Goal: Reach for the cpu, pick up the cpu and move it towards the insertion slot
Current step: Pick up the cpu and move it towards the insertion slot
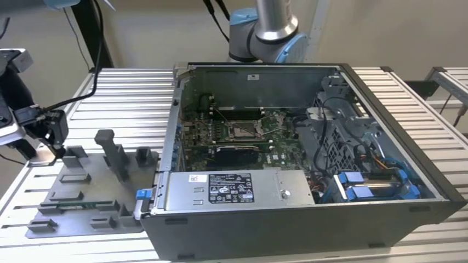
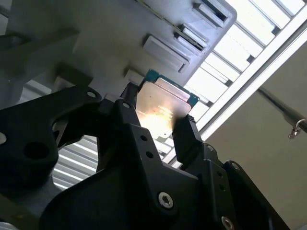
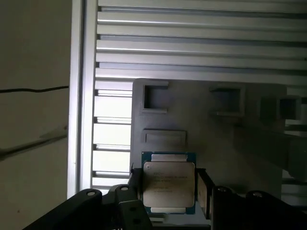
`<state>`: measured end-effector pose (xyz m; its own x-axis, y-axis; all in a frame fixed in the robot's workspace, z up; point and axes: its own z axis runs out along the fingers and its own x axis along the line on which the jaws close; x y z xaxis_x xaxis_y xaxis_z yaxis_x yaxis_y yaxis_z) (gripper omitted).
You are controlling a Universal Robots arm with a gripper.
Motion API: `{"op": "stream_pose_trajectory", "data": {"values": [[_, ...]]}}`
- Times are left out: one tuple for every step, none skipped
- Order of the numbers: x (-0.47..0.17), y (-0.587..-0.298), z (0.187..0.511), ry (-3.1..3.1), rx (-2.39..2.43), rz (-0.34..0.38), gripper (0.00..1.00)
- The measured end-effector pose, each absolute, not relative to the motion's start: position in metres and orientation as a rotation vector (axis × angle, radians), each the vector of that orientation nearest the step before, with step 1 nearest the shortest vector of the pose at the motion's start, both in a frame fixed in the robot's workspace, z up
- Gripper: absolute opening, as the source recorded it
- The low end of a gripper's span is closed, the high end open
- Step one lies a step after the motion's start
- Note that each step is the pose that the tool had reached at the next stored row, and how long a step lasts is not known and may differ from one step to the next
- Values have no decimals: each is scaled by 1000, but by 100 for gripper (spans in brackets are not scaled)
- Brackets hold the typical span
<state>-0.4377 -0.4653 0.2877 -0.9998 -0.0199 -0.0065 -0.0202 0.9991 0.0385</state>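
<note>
cpu [image 3: 169,184] clamped in the tool [image 3: 169,190], silver face turned toward the tool, pinched by two opposite edges between black fingers [image 2: 186,139] – probably to keep the face and the underside free of contact. held flat and square, well above the grey fixture plate [image 3: 206,120] beneath the tool; lifted clear of the plate.

shown by the first wrist view: the whole face with its greenish rim, centred between the fingers, over the plate's shallow recesses. shown by the second wrist view: the same grip from a low angle, one corner of the chip jutting past the fingertips.

added by the exterior view – the wider layout: tool [image 1: 58,143] over the plate near an edge of the table [image 1: 124,93], insertion slot [image 1: 244,129] well apart from the tool, inside the open computer case [image 1: 292,224], silver frame around a dark centre.
</note>
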Motion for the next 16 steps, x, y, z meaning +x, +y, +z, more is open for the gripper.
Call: {"op": "stream_pose_trajectory", "data": {"values": [[-438,-465,290,3135,-32,60,0],[-438,-465,291,3135,-32,61,0],[-438,-465,293,3135,-32,60,0],[-438,-465,294,3135,-31,60,0],[-438,-465,295,3135,-31,61,0],[-438,-465,296,3135,-31,60,0],[-438,-465,297,3135,-31,61,0],[-438,-465,298,3135,-32,60,0],[-438,-465,299,3135,-31,61,0],[-438,-465,301,3135,-31,61,0],[-438,-465,302,3135,-32,61,0],[-438,-465,303,3135,-31,61,0],[-438,-465,304,3135,-31,61,0],[-438,-465,305,3135,-31,61,0],[-438,-465,306,3135,-31,61,0],[-438,-465,306,3135,-32,61,0]]}}
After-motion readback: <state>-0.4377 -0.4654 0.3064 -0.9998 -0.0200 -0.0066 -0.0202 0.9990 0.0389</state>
